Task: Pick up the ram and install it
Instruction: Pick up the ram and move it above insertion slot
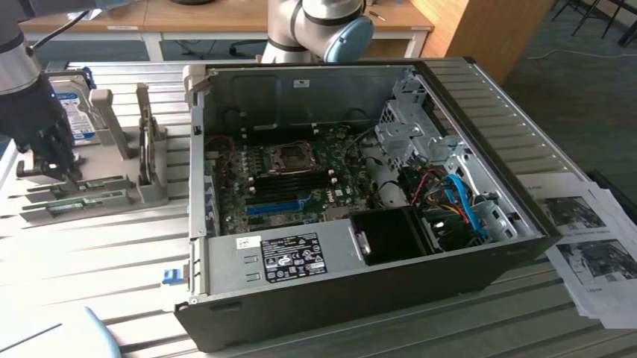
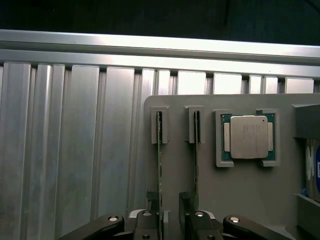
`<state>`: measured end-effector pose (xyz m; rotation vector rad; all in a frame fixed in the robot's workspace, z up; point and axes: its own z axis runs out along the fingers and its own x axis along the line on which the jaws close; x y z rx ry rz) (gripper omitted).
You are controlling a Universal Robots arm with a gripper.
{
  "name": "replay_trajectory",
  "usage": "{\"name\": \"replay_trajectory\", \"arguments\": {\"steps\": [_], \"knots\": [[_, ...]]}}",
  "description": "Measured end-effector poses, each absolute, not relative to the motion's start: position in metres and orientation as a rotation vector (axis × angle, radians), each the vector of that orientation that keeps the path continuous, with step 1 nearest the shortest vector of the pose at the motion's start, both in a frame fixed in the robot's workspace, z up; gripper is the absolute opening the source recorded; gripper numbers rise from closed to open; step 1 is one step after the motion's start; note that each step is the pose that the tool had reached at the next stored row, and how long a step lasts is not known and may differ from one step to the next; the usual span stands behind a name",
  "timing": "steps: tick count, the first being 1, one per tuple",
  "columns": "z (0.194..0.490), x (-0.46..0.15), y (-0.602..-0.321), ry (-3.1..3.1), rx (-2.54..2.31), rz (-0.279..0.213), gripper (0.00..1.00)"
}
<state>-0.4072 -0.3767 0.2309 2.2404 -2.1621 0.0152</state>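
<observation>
Fingers (image 2: 186, 205) spread astride ram (image 2: 160, 160), lengthwise on edge.

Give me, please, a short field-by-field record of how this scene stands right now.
gripper: open, low over the gray fixture, one finger on either side of the ram
ram: upright on edge in its fixture slot, not lifted
second stick: on edge in the neighbouring slot
processor: flat in a fixture recess
computer case: open on the slatted table, motherboard exposed
hard drive: standing in the fixture, the exterior view's left
papers: the exterior view's right of the case
</observation>
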Motion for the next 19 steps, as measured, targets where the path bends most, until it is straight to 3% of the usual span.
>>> {"name": "replay_trajectory", "arguments": {"steps": [19], "knots": [[0.2309, -0.4072, -0.3853, -2.162, 2.240, 0.015, 0.29]]}}
